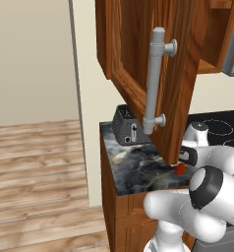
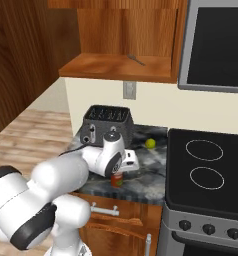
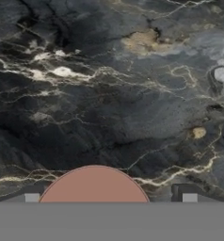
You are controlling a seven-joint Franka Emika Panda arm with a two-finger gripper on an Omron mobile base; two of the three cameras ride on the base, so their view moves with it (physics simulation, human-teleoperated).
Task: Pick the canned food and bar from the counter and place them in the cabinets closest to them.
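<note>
Orange-red canned food (image 3: 94,186) stands on the marbled worktop (image 3: 109,94) between the wide-open, empty tool (image 3: 110,197); lower squarely until both fingers straddle its sides, then close.

The things are being carried by a dark marbled stone bench (image 2: 141,187) with pale veins, set over brown wooden base units. A dark toaster (image 2: 107,125) is being borne at the back of it, near the wall. A small green round fruit (image 2: 150,143) is lying to the toaster's right, close to the stove's edge. The canned food (image 2: 117,180), orange-red, is standing upright near the bench's front edge.
</note>
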